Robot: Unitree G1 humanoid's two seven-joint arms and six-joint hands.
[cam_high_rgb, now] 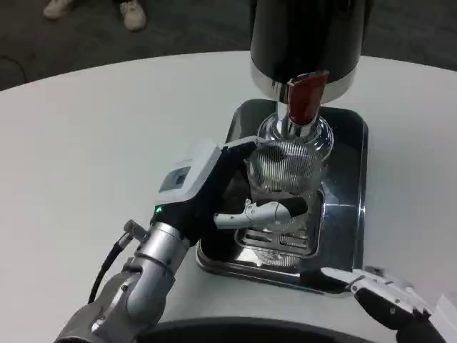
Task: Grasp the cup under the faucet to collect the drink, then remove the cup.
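A clear ribbed glass cup stands on the shiny metal drip tray right under the faucet's red lever of the black dispenser. My left hand reaches in from the lower left and is open around the cup, fingers at its left and front sides. Whether liquid is in the cup I cannot tell. My right hand lies at the lower right, just off the tray's front corner, fingers pointing left and holding nothing.
The dispenser stands at the back of the round white table. A slotted grate sits in the tray in front of the cup. Dark floor and someone's shoes lie beyond the table's far edge.
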